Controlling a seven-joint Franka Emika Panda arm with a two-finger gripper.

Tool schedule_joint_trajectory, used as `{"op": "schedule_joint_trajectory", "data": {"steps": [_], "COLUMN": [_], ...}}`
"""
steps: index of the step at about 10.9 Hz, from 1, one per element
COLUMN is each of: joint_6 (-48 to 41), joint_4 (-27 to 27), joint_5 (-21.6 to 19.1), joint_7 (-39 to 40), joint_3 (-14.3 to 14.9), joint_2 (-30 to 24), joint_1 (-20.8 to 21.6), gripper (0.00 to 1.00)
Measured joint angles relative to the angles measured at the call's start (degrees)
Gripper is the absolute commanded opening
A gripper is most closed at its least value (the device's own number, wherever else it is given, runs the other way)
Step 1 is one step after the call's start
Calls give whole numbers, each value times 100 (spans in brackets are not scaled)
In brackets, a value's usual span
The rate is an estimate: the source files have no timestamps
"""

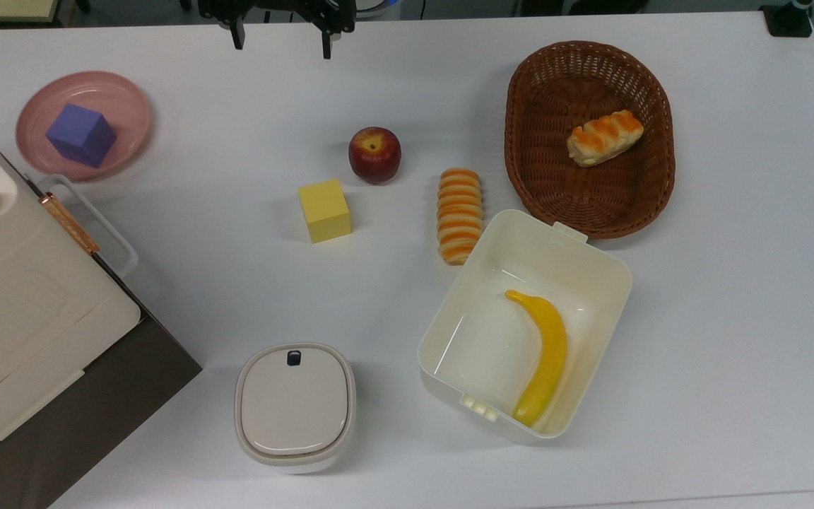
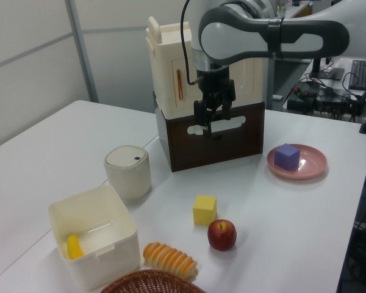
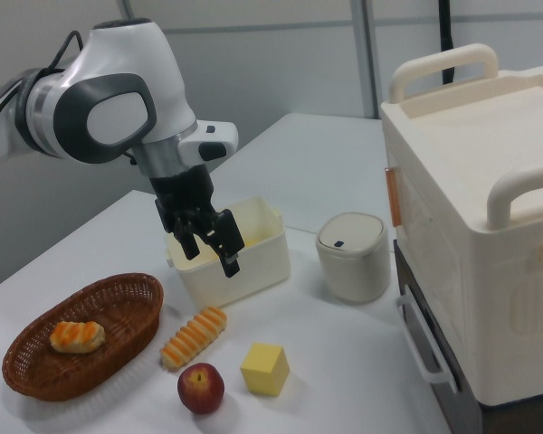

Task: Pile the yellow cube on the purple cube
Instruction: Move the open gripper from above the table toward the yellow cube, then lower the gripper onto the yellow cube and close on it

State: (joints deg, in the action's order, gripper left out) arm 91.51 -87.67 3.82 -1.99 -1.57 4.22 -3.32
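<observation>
The tabletop (image 1: 407,99) is shown beneath the raised tool (image 3: 210,251), whose fingers are spread and empty. The purple cube (image 1: 81,134) is seated in a pink plate (image 1: 135,113); the yellow cube (image 1: 324,210) is placed beside an apple (image 1: 374,154).

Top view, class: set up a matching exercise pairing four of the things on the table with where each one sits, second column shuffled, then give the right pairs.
Things:
1. purple cube
2. banana
3. bread roll
4. yellow cube

Places:
A. in the wicker basket
B. on the bare table, next to the apple
C. on the pink plate
D. in the open white box

Pairs: 1-C, 2-D, 3-A, 4-B
</observation>
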Motion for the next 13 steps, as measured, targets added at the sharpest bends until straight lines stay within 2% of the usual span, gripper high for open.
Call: {"op": "schedule_joint_trajectory", "data": {"steps": [7, 13], "joint_6": [-1, 1190], "joint_4": [-211, -1357], "joint_5": [-2, -4], "joint_7": [9, 328], "joint_3": [0, 2], "joint_2": [29, 129], "joint_1": [7, 11], "gripper": [100, 100]}}
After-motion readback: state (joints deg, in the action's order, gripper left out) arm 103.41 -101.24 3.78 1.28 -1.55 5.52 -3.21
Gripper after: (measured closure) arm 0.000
